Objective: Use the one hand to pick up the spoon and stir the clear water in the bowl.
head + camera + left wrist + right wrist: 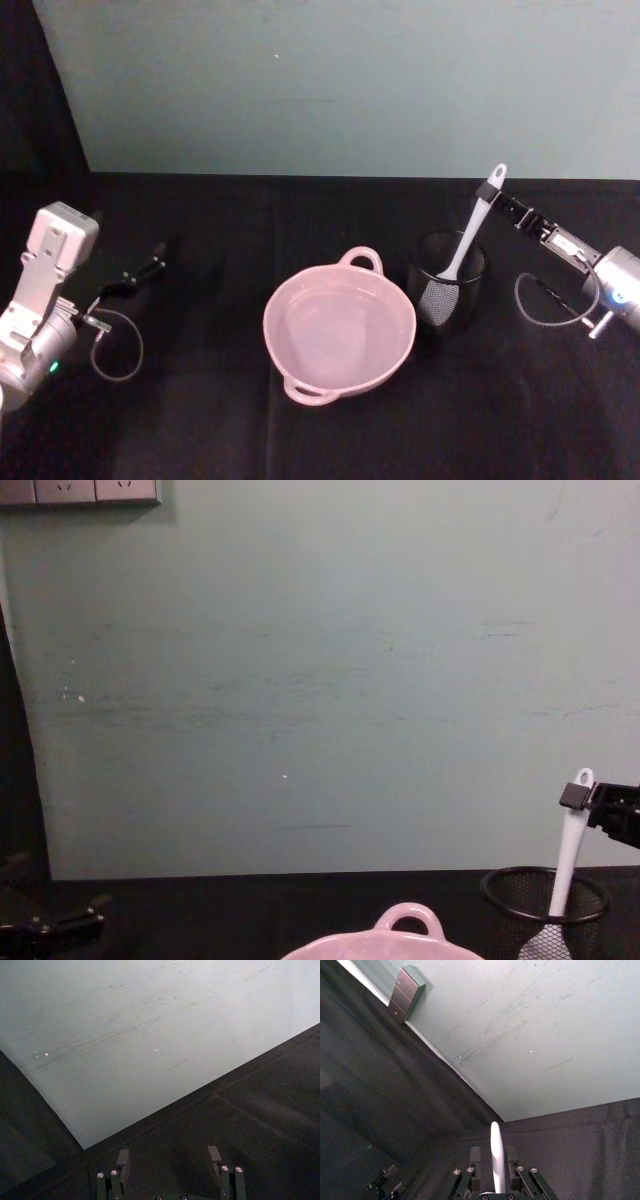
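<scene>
One spoon (468,235) being closed on by the right gripper (497,193)

The white handle is being closed on just below its oval hole. In the right wrist view, the fingers (512,1156) of that gripper are being brought in from either side of it. The spoon is being propped upright in the black mesh cup (472,290), which is standing right of centre on the black tabletop (200,400). Its blade is down inside the mesh and its handle is tilted toward the far right. The gripper is being held above and beyond the cup's far right rim, with its arm reaching in from the right edge.

The pink bowl (290,350) is sitting at the middle of the table, just to the left of the cup. Whether the two are touching cannot be told. One loop handle is showing at the bowl's far rim and another at its near rim.

The left gripper (145,268) is being held parked at the far left of the table, well apart from the bowl. Its fingers (123,1160) are spread with nothing between them.
</scene>
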